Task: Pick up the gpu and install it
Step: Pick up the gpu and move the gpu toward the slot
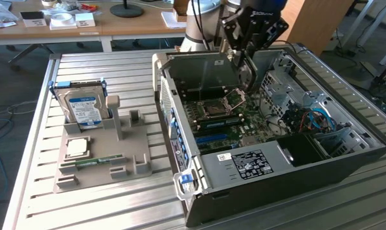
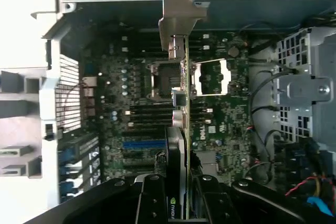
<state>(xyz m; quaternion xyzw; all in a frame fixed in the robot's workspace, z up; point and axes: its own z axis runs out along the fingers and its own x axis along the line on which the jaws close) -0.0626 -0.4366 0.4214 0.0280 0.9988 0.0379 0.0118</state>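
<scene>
The gpu is a thin card seen edge-on, with a metal bracket at its far end. It hangs above the motherboard of the open computer case. My gripper is shut on the card's near end, one finger on each face. In the exterior view my gripper is over the back part of the case, and the gpu points down toward the motherboard next to the CPU socket. The card is above the board and touches no slot.
A grey holder at the exterior view's left carries a hard drive, a processor and a green memory stick. Inside the case are a power supply, a raised metal cage and cables.
</scene>
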